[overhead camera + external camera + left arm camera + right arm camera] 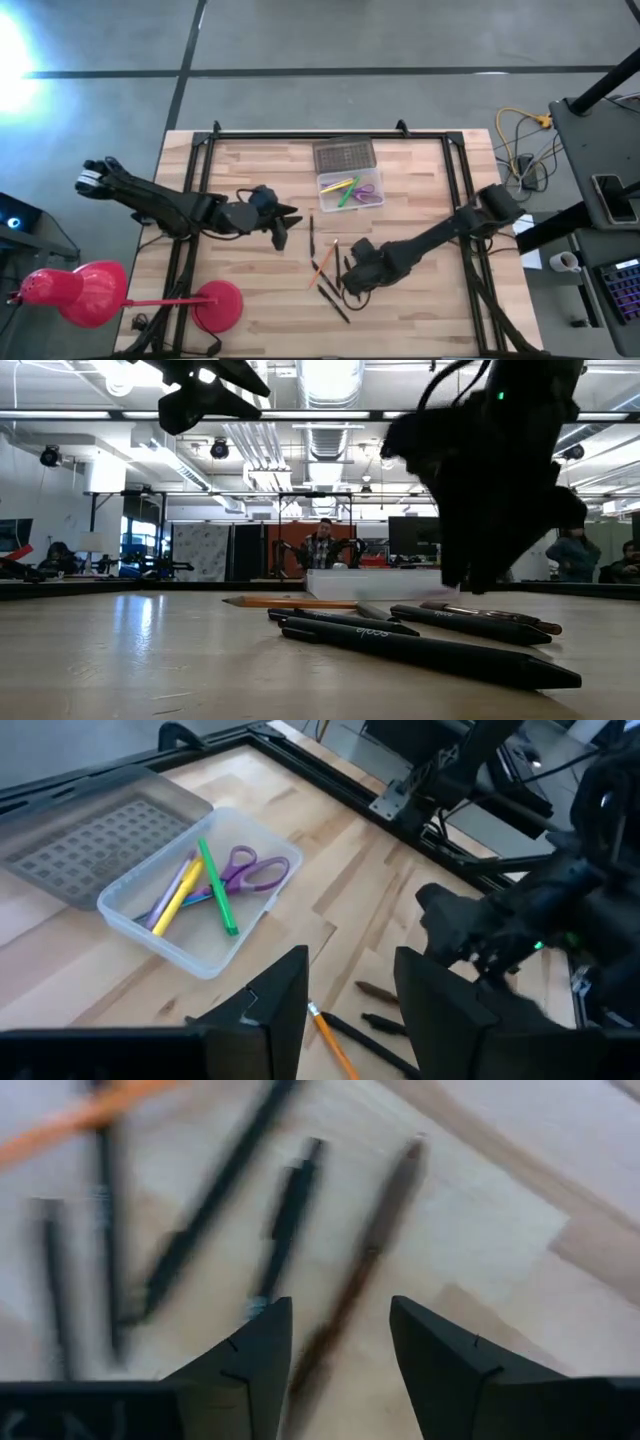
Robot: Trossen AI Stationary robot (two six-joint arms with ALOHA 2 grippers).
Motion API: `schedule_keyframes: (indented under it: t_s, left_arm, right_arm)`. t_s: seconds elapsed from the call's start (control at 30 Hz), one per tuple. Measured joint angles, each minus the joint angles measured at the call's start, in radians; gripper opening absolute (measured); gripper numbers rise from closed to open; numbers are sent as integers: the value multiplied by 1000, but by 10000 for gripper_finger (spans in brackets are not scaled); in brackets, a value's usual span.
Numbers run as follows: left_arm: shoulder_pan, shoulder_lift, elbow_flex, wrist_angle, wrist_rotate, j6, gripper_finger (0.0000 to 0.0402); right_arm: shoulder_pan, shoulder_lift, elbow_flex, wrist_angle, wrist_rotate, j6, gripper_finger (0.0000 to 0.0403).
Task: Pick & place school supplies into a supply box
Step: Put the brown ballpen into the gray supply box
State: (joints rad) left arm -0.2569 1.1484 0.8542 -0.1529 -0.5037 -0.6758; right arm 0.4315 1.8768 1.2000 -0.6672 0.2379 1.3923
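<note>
**Right gripper over the loose pens; supply box lying open at the table's far side**

We are looking down on a wooden table framed by black rails. The supply box, a clear plastic case, is lying near the middle of the far edge with its grey ribbed lid folded back flat behind it. Inside we are seeing the purple-handled scissors, a green pen lying across them, and a yellow pen beside a pale purple one.

The remaining supplies are lying loose on the table nearer the front: an orange pencil and several dark pens fanned out together, with one more dark pen a little apart toward the left arm.

We are finding the right gripper low over this cluster. Its wrist view shows the two dark fingers spread apart with nothing between them, straddling a brown pen on the wood, with a black pen just beside it.

The left gripper is hanging above the table, left of the box and clear of the pens; its fingers are likewise parted and empty.

In the low view, the nearest dark pen is lying across the foreground, with people visible in the room beyond.
</note>
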Motion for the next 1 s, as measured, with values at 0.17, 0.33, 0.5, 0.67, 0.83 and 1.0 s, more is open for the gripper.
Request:
schedule_keyframes:
  t_s: [0.17, 0.33, 0.5, 0.67, 0.83, 1.0]
  left_arm:
    - [0, 1, -2, 0, 0, 4, 134]
    - [-2, 7, -4, -4, 4, 5, 134]
    - [-13, 6, -7, -7, 5, 8, 134]
    - [-19, 6, -9, -8, 4, 8, 134]
    - [-35, 6, -9, -8, 4, 2, 134]
    - [-53, 26, -18, -11, 3, -56, 134]
  right_arm:
    - [-19, 101, 50, -38, -25, 1, 146]
    - [-21, 163, 101, -111, -14, 11, 114]
    - [-22, 149, 113, -163, 51, -76, 50]
    - [-55, 96, 97, -236, 138, -156, 18]
    - [-111, -61, 99, -233, 255, -506, 13]
    - [-284, -166, 99, -227, 233, -961, 13]
